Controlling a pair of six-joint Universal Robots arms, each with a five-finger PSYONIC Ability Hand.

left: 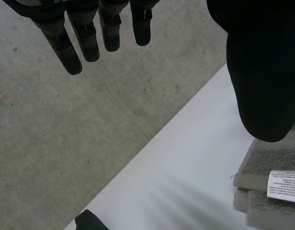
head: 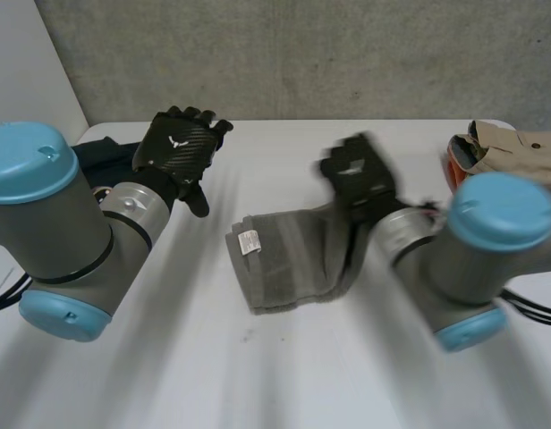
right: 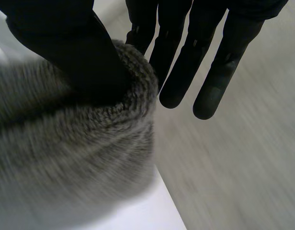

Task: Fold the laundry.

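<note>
Now left hand [head: 179, 143] hovers, fingers straight; right hand [head: 356, 174] grips grey towel's edge between thumb and fingers

Between our left hand [head: 182, 147] and our right hand [head: 359, 172] the bench [head: 275, 147] is not bare: the grey towel is there, and a hand could not pass freely. Under the right hand lies the folded grey towel [head: 289, 259]; it is gripped at its edge by the hand and closes that way. On the outer side of the right hand, a pile of beige clothes [head: 512, 147] takes the bench corner. On the outer side of the left hand, a dark cloth [head: 101, 154] lies.
</note>
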